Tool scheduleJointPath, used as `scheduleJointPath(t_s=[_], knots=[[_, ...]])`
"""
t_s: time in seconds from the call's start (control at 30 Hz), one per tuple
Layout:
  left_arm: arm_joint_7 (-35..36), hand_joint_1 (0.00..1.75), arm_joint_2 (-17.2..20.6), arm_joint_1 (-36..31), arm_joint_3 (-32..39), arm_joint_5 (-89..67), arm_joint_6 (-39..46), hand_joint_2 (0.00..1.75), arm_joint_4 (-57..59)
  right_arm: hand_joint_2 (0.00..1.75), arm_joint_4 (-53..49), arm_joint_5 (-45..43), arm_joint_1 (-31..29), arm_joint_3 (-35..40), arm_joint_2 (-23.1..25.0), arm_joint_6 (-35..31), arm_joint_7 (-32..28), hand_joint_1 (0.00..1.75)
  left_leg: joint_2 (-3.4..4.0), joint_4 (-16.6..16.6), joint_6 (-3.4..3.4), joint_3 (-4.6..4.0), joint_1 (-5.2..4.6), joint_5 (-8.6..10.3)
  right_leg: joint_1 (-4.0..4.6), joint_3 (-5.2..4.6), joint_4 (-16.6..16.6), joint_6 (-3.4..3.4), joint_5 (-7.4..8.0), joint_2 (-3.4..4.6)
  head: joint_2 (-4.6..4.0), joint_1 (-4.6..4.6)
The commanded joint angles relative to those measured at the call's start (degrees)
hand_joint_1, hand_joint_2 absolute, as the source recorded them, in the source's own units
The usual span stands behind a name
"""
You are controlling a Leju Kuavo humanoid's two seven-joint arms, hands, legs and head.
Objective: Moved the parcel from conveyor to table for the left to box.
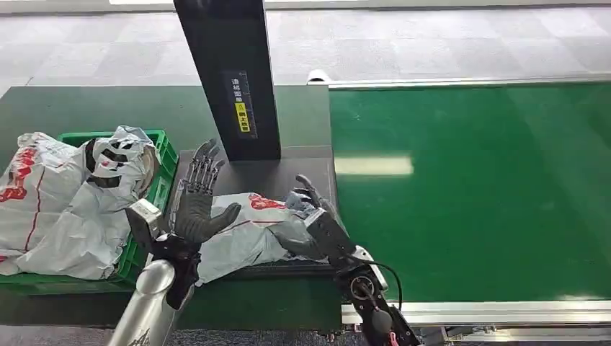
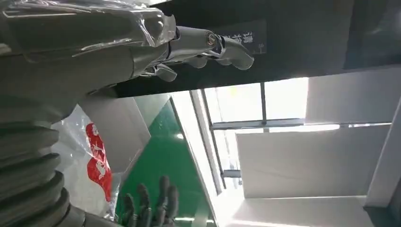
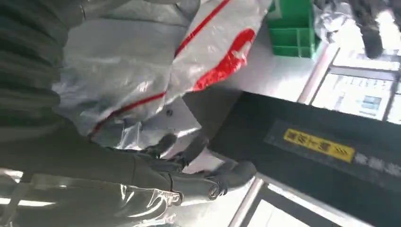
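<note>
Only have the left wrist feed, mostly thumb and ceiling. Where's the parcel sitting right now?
Observer: The parcel lies on the dark platform at the foot of the black post, off the conveyor.
Operator: Right hand on it?
Observer: The right hand touches the parcel's conveyor-side end; I can't tell whether it grips.
Operator: Left hand?
Observer: The left hand holds nothing, fingers spread upward, at the parcel's other end.
Operator: Box?
Observer: The green crate beside the left hand already holds grey bags.
</note>
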Motion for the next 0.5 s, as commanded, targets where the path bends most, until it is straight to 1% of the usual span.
scheduleJointPath(t_s=[0.03, 0.1, 0.13, 0.23, 0.3, 0.4, 0.5], knots=[[0.39, 0.0, 0.41, 3.46, 2.04, -0.62, -1.18, 1.75, -2.56, 1.75, -8.71, -4.84, 4.2, -6.12, -1.4, 5.76, -2.05, 0.0, -0.02, -0.05, 0.05, 0.05, -0.03, 0.0, -0.01, 0.05, -0.03, -0.03, -0.02, -0.04, 0.0, -0.02], [1.2, 0.0, 0.76, 3.44, 2.15, -1.05, -1.49, 1.75, -2.56, 1.75, -10.52, -5.68, 4.37, -6.94, -1.37, 7.04, -1.75, 0.0, -0.02, -0.02, 0.07, 0.04, -0.03, -0.02, -0.01, 0.04, -0.02, -0.04, -0.04, -0.05, 0.0, -0.02], [2.49, 0.0, 1.23, 3.36, 1.92, -0.62, -3.46, 1.75, -2.22, 1.75, -11.43, -6.47, 4.39, -7.49, -1.21, 8.5, -1.12, 0.0, -0.03, -0.01, 0.06, 0.02, -0.02, -0.02, 0.0, 0.03, -0.01, -0.03, -0.03, -0.05, 0.0, -0.02], [2.53, 0.0, 1.56, 3.38, 1.56, -0.99, -4.29, 1.75, -1.86, 1.75, -11.61, -6.61, 4.25, -7.63, -1.02, 8.99, -0.78, 0.0, -0.01, -0.02, 0.05, 0.02, -0.03, 0.0, -0.01, 0.02, -0.01, -0.03, -0.01, -0.03, 0.0, 0.0], [3.37, 0.0, 2.72, 3.87, -0.85, -4.88, -6.38, 1.75, -2.36, 1.75, -11.33, -8.72, 4.09, -8.35, -0.47, 12.67, -0.49, 0.0, 0.0, -0.05, 0.07, 0.07, -0.02, 0.0, 0.0, 0.08, -0.05, -0.05, 0.0, -0.02, 0.0, -0.02], [6.58, 0.0, 5.24, 4.71, -5.31, -17.7, -4.81, 1.75, -2.82, 1.75, -11.3, -9.87, 3.87, -9.43, -0.44, 13.64, -0.71, 0.0, -0.02, -0.06, 0.06, 0.07, -0.02, 0.0, 0.0, 0.08, -0.04, -0.06, -0.02, -0.05, 0.0, -0.02], [7.93, 0.0, 7.26, 6.16, -6.44, -26.83, -4.67, 1.75, -3.41, 1.75, -13.2, -9.83, 4.17, -10.46, -0.82, 13.6, -0.87, 0.0, 0.02, -0.08, 0.05, 0.11, -0.04, -0.01, -0.02, 0.09, -0.04, -0.05, -0.02, 0.0, 0.0, -0.02]])
